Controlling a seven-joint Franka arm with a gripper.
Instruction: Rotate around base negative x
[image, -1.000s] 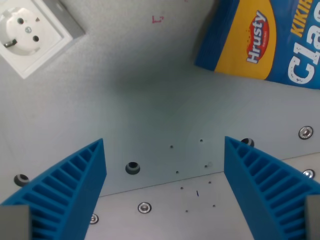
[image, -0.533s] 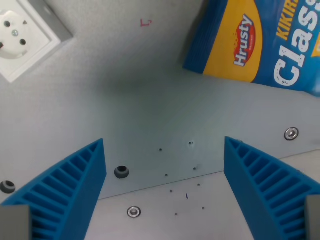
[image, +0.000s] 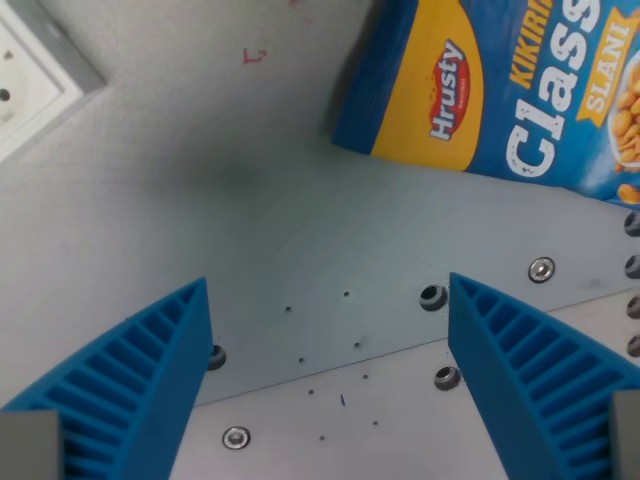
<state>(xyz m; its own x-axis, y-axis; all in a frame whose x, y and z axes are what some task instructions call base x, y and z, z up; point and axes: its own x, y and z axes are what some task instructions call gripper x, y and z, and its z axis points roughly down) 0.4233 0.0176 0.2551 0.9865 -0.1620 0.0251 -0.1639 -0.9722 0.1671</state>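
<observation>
My gripper (image: 330, 380) is open and empty. Its two blue ribbed fingers (image: 130, 390) stand wide apart at the bottom of the wrist view, over a bare grey metal table (image: 250, 230). A blue and yellow snack bag (image: 500, 90) marked "Hrusty" lies flat at the wrist view's upper right, well beyond the fingertips. Nothing lies between the fingers.
A white wall socket (image: 30, 80) on a grey plate sits at the upper left corner, partly cut off. Screw heads (image: 541, 269) and holes (image: 432, 296) dot the table near a plate seam. A small red mark (image: 254, 56) is drawn on the table at the top.
The whole scene has slid to the wrist view's left, so the camera has moved. More of the bag shows, less of the socket. The fingers stay open as before.
</observation>
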